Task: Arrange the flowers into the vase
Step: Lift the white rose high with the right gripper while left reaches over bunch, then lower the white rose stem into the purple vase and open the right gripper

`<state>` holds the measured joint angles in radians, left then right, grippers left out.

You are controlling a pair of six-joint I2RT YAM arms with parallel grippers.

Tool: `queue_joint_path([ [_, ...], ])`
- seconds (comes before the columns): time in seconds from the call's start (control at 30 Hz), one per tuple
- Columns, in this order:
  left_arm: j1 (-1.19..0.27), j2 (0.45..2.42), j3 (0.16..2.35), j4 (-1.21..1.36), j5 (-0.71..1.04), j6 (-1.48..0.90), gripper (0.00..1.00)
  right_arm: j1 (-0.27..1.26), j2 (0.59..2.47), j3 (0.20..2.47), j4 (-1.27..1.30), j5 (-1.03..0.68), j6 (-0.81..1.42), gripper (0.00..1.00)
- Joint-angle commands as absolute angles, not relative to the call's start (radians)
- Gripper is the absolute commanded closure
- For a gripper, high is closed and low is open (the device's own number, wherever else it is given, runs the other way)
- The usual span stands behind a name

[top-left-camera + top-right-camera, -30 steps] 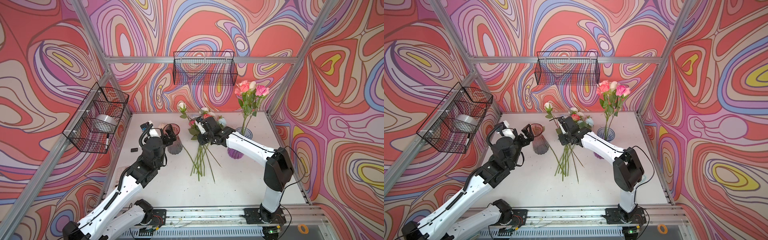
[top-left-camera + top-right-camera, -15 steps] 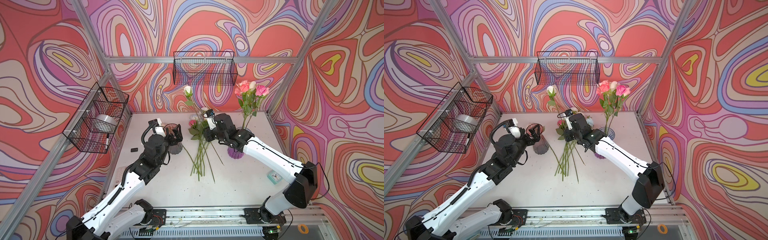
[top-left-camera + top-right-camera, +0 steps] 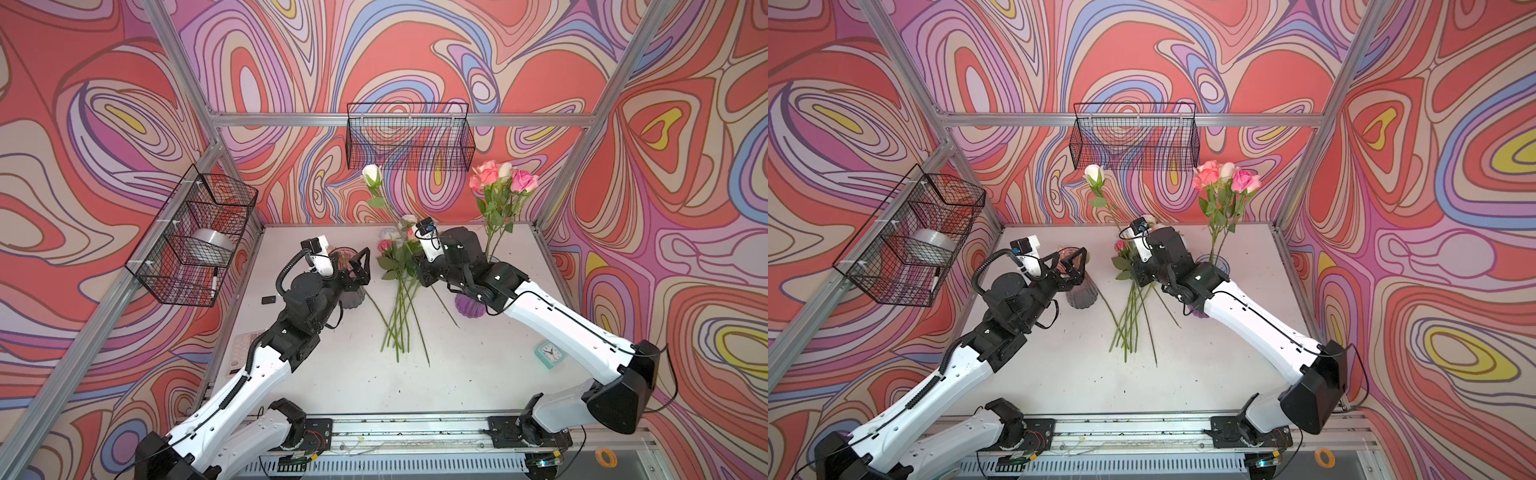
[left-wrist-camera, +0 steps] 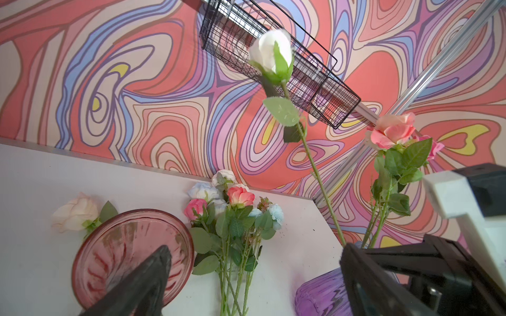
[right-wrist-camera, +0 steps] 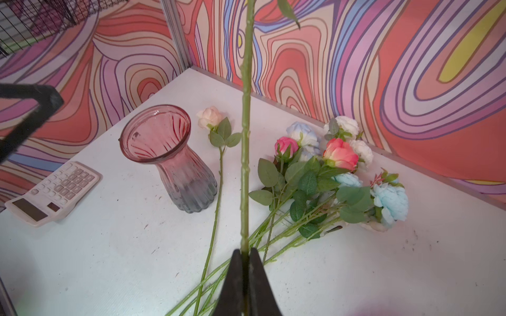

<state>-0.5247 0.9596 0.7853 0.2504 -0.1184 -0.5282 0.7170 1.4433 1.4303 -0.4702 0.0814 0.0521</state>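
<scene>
- Stem of white rose [image 3: 372, 174]: clamped in the right claw [image 5: 243, 250], jaws together on it. The rose stands upright above the table [image 3: 457, 374].
- Left claw [image 3: 351, 262]: jaws wide apart, gripping nothing, positioned at the rim of the pink vase [image 5: 169, 161]. Whether it touches the vase cannot be told.
- Pink vase: upright on the table.
- Loose flowers [image 5: 315, 177]: lying bunched on the table between the pink vase and the purple vase [image 3: 469, 305].
- Cream rose [image 5: 209, 116]: lying just beside the pink vase, apart from the bunch.
- Purple vase: holds pink roses [image 3: 498, 183] upright.
</scene>
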Motion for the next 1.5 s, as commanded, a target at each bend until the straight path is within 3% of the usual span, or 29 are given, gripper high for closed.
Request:
queue_joint_path([
  [0.0, -0.516, 0.996, 0.79, 0.305, 0.001, -0.551, 0.03, 0.723, 1.407, 1.451, -0.364, 0.155, 0.011, 1.0],
  [0.47, -0.515, 1.219, 0.86, 0.449, 0.523, -0.732, 0.07, 0.721, 1.386, 1.394, 0.224, 0.424, -0.264, 1.0],
  [0.63, -0.525, 1.363, 0.872, 0.57, 0.62, -0.924, 0.14, 0.701, 1.373, 1.349, 0.431, 0.502, -0.377, 1.0],
  [0.8, -0.576, 1.444, 0.91, 0.606, 0.734, -0.961, 0.15, 0.646, 1.341, 1.306, 0.52, 0.534, -0.416, 1.0],
  [1.47, -0.644, 1.489, 0.92, 0.597, 0.75, -0.953, 0.15, 0.457, 1.124, 0.958, 0.562, 0.609, -0.215, 1.0],
])
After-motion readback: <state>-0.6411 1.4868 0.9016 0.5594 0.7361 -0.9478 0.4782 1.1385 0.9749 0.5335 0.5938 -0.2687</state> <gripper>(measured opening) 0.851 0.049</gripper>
